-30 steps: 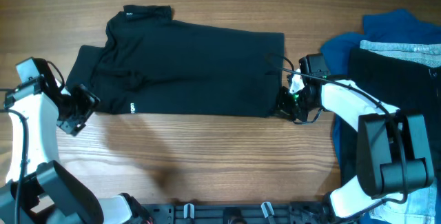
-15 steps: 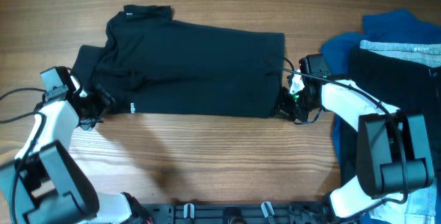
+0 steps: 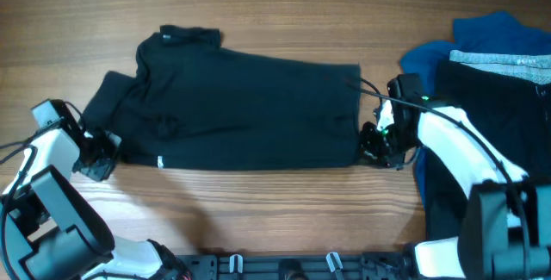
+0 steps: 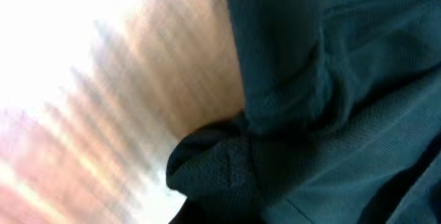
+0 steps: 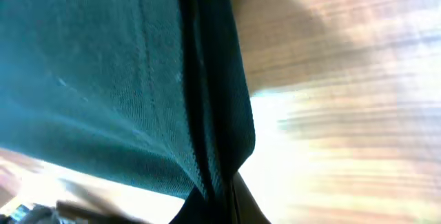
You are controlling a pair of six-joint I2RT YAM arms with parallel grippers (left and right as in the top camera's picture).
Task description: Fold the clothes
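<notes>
The clothes, a black short-sleeved shirt (image 3: 250,99), lie spread flat across the table with the collar (image 3: 189,34) at the far left and a small white mark (image 3: 161,161) on the near edge. My left gripper (image 3: 102,152) is shut on the lower corner of the left sleeve; the left wrist view shows that fabric bunched (image 4: 213,172) close to the lens over the wood. My right gripper (image 3: 372,145) is shut on the near right hem corner, and the right wrist view shows the folded hem edge (image 5: 213,114) running down into the jaws.
A bright blue garment (image 3: 482,43) and a black garment with a grey waistband (image 3: 499,59) are piled at the right edge, just behind my right arm. Bare wooden table (image 3: 284,211) lies in front of the shirt. A dark rig (image 3: 284,267) lines the front edge.
My left gripper came in to the sleeve corner and closed on it. My right gripper shifted right and toward the front with the hem, and the shirt slid slightly right.
</notes>
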